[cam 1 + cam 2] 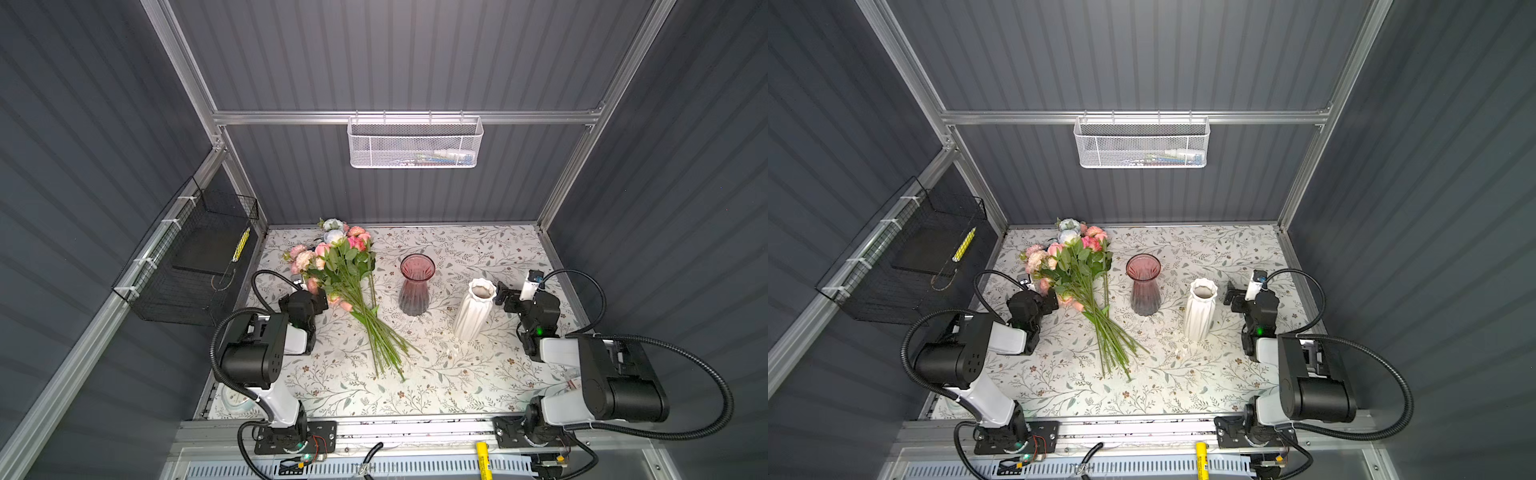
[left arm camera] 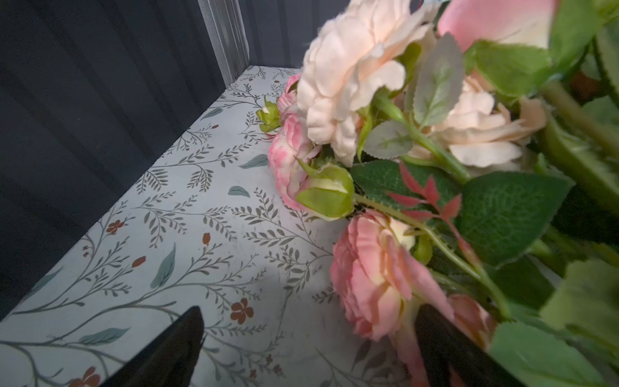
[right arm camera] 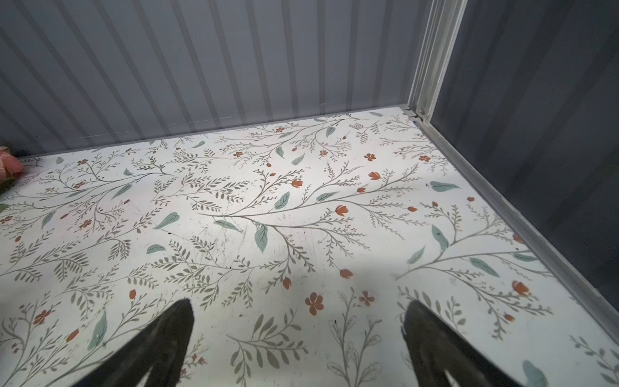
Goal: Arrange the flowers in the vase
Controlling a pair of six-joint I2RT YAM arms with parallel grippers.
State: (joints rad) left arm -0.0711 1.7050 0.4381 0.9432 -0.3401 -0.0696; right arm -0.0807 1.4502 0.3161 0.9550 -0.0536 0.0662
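Leaf-printed table [image 1: 457, 374] — flowers [image 1: 353, 286] lying flat toward ten o'clock, pink glass vase [image 1: 415, 286] upright near twelve, white ribbed vase [image 1: 473, 309] upright toward three.

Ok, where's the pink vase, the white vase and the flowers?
pink vase [image 1: 414, 296], in a top view, its glass body.
white vase [image 1: 471, 320], in a top view, its ribbed side.
flowers [image 1: 376, 336], in a top view, the green stems.

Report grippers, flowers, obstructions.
Left gripper, right gripper open, empty. Green-stemmed pink, peach, pale-blue flowers bundled on floral-print table, heads by left gripper. Pink glass vase, white ribbed vase upright, unobstructed.
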